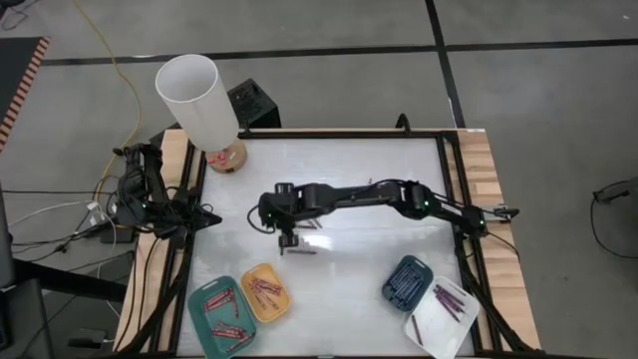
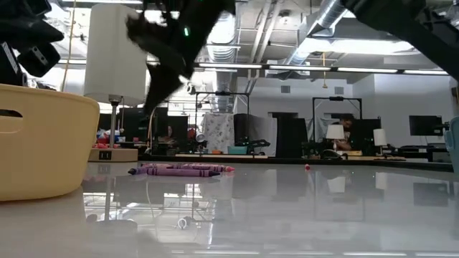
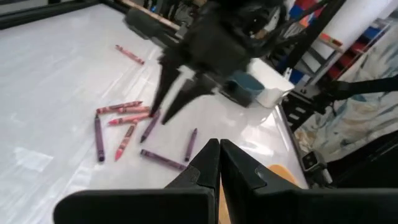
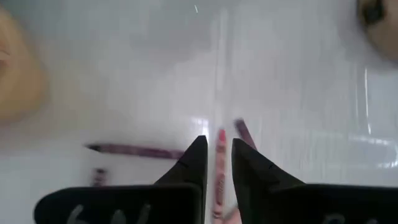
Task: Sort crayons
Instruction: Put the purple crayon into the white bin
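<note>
Several loose crayons (image 3: 130,124), pink and purple, lie flat on the white table near its middle (image 1: 301,245), and show in the low view as a small heap (image 2: 179,170). My right gripper (image 1: 289,235) hangs above them, slanting down, open by a narrow gap with nothing between its fingers (image 3: 174,99). In its wrist view a pink crayon (image 4: 219,168) and a purple one (image 4: 134,149) lie on the table beneath it. My left gripper (image 3: 219,158) is shut and empty, waiting at the table's left edge (image 1: 204,216).
At the near edge stand a teal tray (image 1: 202,299) and a yellow tray (image 1: 249,274) on the left, and a dark-blue tray (image 1: 394,279) and a white tray (image 1: 451,334) on the right, each holding crayons. A white lamp (image 1: 197,95) stands at the far left corner.
</note>
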Available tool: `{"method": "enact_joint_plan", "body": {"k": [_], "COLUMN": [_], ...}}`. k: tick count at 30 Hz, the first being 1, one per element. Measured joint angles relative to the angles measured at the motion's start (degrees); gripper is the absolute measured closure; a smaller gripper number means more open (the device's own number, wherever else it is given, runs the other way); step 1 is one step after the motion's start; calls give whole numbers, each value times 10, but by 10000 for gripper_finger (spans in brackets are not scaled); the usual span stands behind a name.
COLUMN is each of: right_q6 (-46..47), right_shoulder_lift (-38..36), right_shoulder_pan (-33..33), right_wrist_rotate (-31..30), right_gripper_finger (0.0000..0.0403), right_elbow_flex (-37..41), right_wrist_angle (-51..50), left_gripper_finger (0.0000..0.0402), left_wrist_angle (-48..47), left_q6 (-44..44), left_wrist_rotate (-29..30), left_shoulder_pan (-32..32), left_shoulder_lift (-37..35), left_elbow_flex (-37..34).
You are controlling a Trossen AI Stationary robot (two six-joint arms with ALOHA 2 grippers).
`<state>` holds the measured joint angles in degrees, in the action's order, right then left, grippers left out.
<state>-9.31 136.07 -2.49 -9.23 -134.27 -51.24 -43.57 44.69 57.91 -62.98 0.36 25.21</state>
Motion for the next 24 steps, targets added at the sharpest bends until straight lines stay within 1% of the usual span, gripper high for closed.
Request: {"method": "enact_joint_plan", "body": {"k": [7,10,12,16,19,24], "right_q6": [-17,-48,-65,-106,-136,-146], "right_shoulder_lift": [1,1,1,1,1,1], "right_shoulder_pan": [48,62,65,63,62,66], "right_wrist_rotate": [6,35,49,52,52,52], "right_gripper_finger": [335,335,335,332,316,262], "right_elbow_flex": [50,69,78,81,81,81], "right_wrist_angle": [28,63,93,118,120,124], "left_gripper_finger": [402,401,401,401,401,401], "left_wrist_angle": [-22,-22,-24,-25,-25,-25], "left_q6": [20,21,21,21,21,21], "left_wrist_rotate": [-11,-11,-11,-11,-11,-10], "left_shoulder_pan": [0,0,0,0,0,0], "left_shoulder_lift": [0,0,0,0,0,0], "left_elbow_flex": [0,0,0,0,0,0]}}
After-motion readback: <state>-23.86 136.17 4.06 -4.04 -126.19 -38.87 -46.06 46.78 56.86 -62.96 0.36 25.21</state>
